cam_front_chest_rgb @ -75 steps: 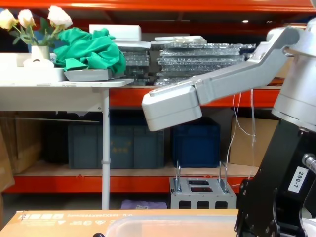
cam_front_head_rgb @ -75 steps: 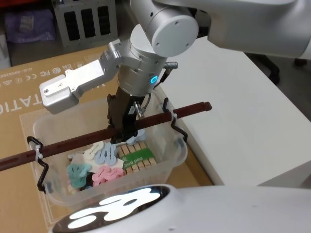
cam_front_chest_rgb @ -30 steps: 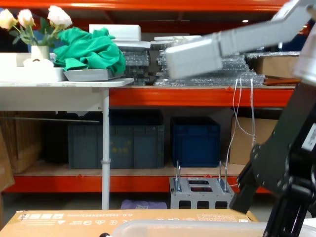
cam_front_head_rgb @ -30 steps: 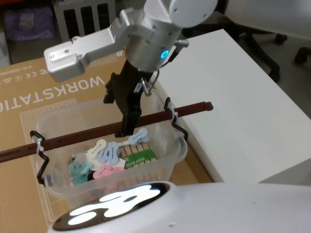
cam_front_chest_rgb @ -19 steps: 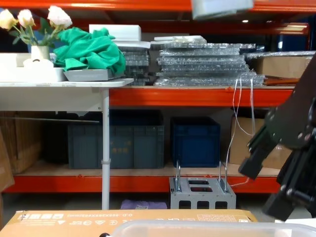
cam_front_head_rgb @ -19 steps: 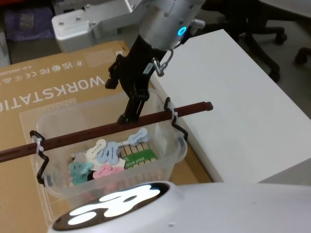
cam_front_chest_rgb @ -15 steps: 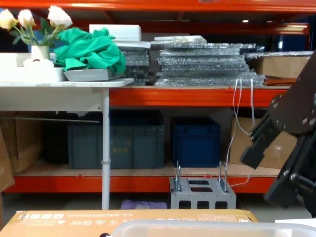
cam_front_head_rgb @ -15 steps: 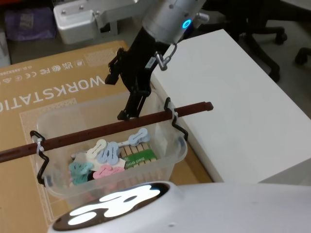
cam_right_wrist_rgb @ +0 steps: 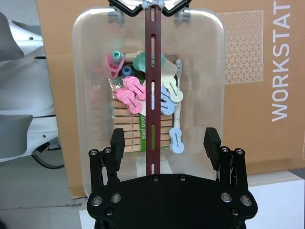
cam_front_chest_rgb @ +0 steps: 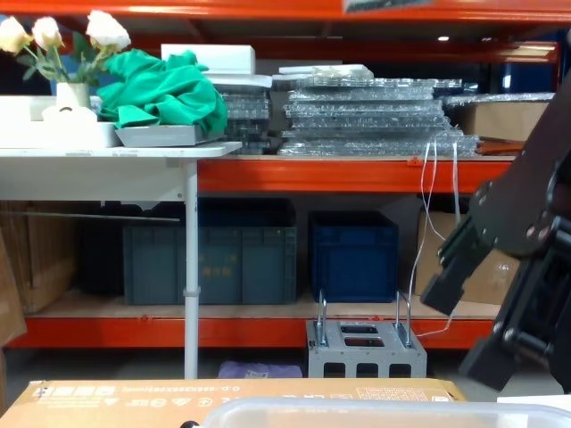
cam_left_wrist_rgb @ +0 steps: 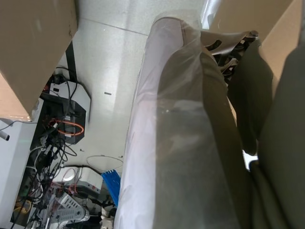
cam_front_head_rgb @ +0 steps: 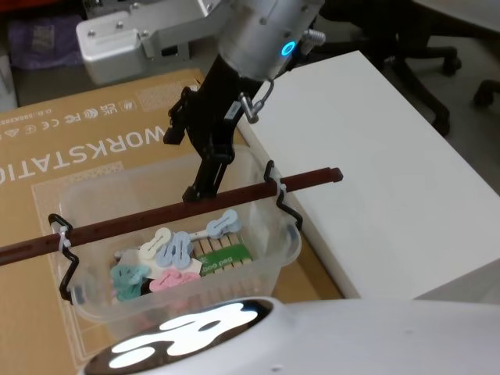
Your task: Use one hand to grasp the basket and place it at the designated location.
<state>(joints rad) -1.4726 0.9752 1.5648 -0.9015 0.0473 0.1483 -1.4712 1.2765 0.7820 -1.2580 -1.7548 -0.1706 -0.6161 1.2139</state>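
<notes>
Fingers (cam_right_wrist_rgb: 212, 142) hanging open astride the bar (cam_right_wrist_rgb: 152, 90), my right gripper (cam_right_wrist_rgb: 165, 143) is hovering slightly 3 o'clock of centre, not touching the basket (cam_front_head_rgb: 287, 242).

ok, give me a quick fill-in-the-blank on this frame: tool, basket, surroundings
1. The right tool has its fingers ___, one on each side of the bar handle.
2. The basket sits on a ___ box printed WORKSTATION.
3. To the robot's right of the basket stands a ___ table.
Missing words: open; cardboard; white.
</notes>
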